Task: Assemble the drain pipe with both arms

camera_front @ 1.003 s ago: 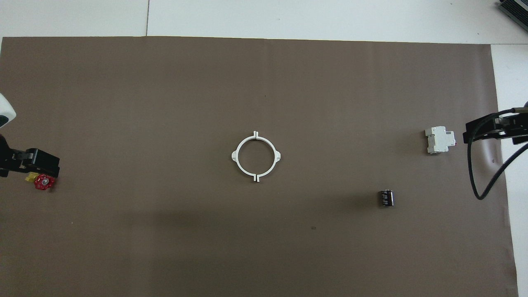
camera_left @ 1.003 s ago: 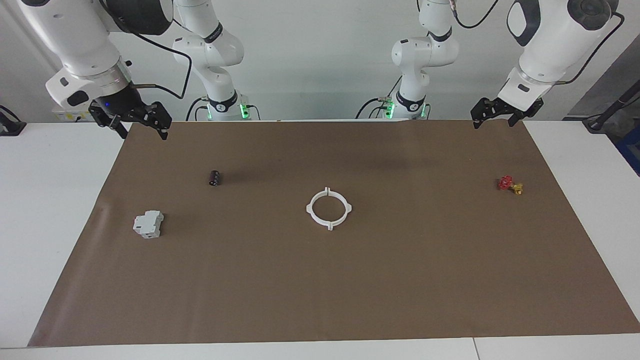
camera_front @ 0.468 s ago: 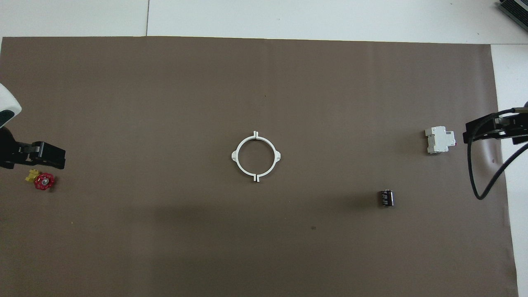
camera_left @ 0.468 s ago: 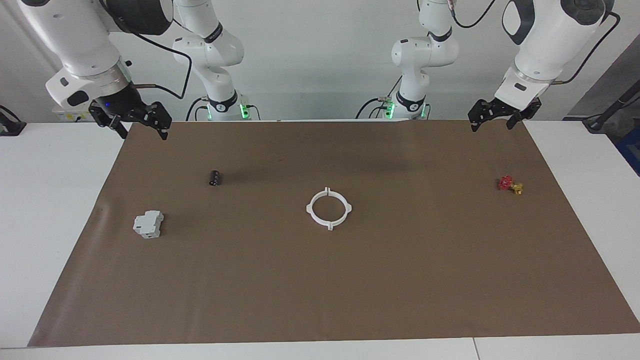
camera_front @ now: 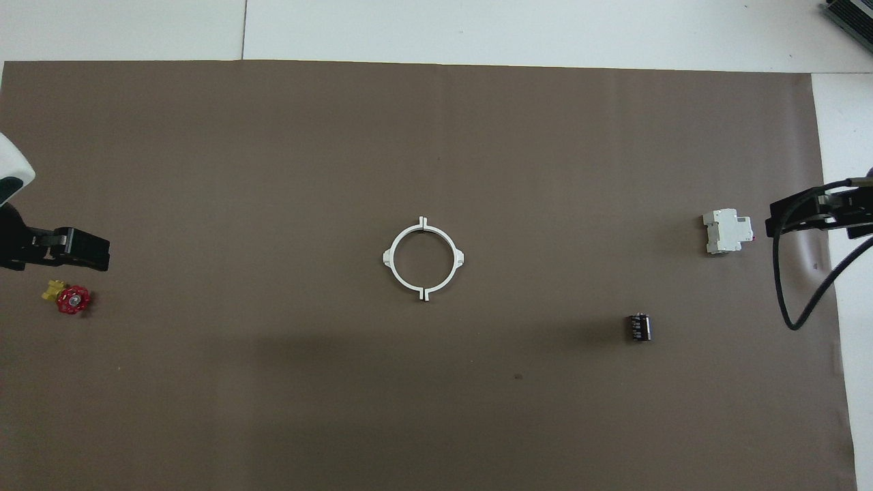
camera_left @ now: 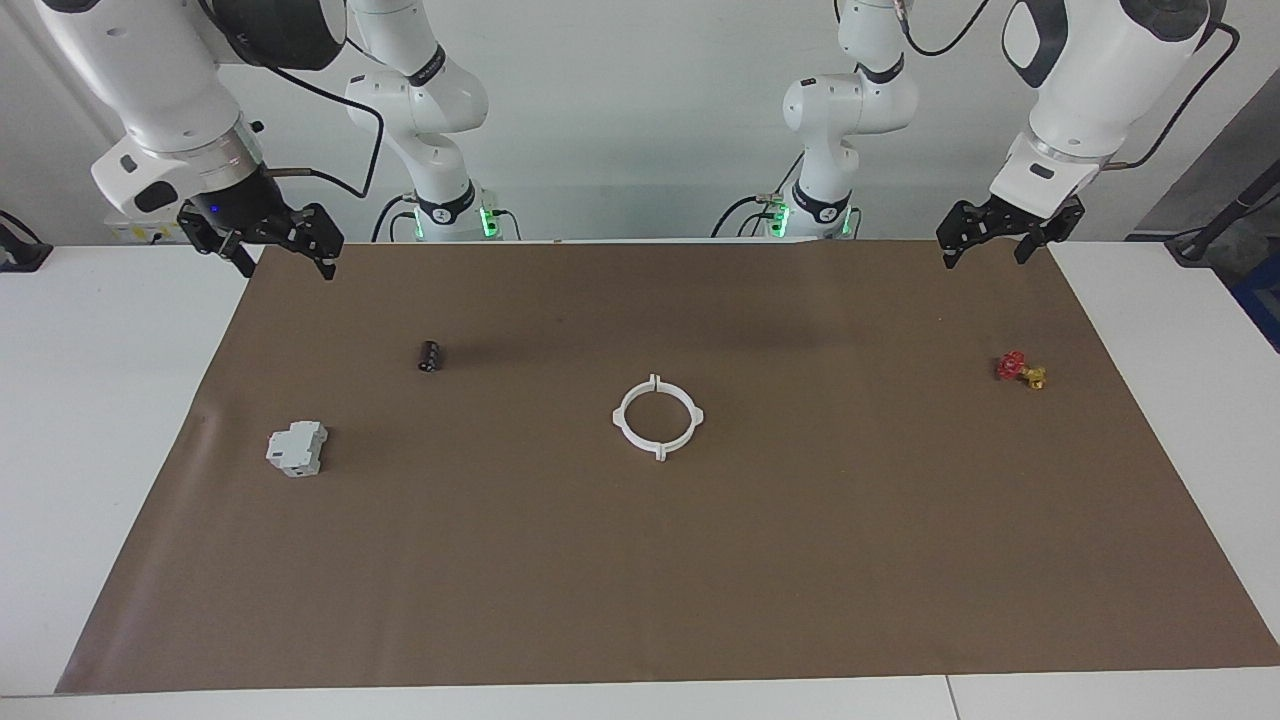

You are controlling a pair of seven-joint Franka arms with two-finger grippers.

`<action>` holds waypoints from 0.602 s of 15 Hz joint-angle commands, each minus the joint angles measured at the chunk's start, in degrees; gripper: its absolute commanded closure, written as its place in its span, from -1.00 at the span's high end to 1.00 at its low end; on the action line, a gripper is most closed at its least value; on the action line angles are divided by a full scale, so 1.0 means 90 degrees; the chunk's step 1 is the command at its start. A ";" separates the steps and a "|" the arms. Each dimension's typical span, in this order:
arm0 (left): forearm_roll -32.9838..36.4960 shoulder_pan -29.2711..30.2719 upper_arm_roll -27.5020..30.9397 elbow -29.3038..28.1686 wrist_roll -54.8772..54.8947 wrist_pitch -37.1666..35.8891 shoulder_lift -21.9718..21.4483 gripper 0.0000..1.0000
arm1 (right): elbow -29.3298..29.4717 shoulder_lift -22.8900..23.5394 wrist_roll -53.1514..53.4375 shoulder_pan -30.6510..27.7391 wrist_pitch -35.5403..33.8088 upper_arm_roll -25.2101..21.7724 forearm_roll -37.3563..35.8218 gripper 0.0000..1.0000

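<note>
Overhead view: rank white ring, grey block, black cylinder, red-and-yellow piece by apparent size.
Largest to smallest:
1. White plastic ring with four tabs, mid-mat.
2. Pale grey boxy block.
3. Small red-and-yellow piece.
4. Small black cylinder.

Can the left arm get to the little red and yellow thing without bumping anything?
Probably yes. The left gripper hangs open and empty above the mat's edge at its own end, and the red-and-yellow piece lies alone on the brown mat nearby, with nothing between them.
</note>
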 commanded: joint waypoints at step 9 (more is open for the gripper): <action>-0.0098 -0.0046 0.0073 -0.0140 -0.0078 0.0171 -0.0140 1.00 | -0.0010 -0.0037 0.0050 -0.0035 0.0032 0.0023 -0.0021 1.00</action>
